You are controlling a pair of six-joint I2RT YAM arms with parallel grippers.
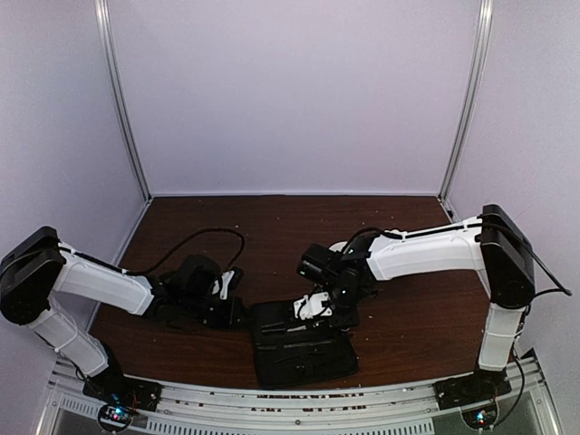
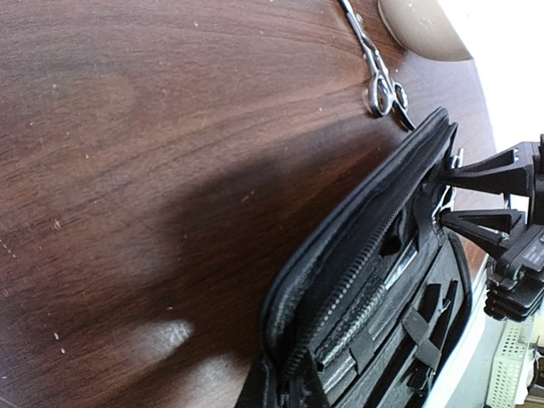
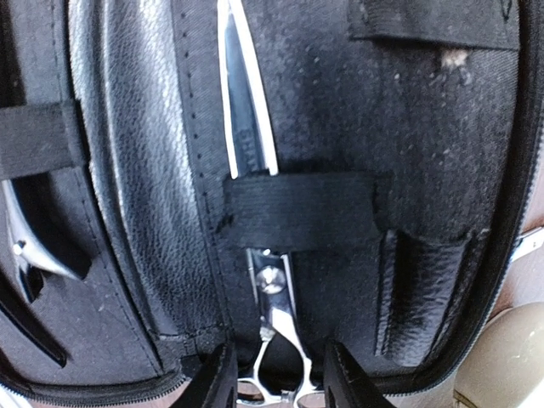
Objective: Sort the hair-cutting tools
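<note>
The right gripper point(image 3: 276, 378) has its jaws parted astride scissors point(image 3: 270, 285) strapped in the case point(image 3: 425, 127); the left gripper point(image 1: 236, 311) is closed. Next, probably, fetch the loose scissors point(image 2: 378, 81).

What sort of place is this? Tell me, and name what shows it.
Probably a robot test cell: plain white panels on metal posts wall in a dark wooden table, with the left arm and right arm mounted at its near edge.

A black case point(image 1: 304, 353) lies open at the near edge of the counter point(image 1: 272, 227), around its middle. The right end effector point(image 1: 313, 306) hangs over its far edge; the left end effector point(image 1: 227, 306) sits low just left of it.
</note>
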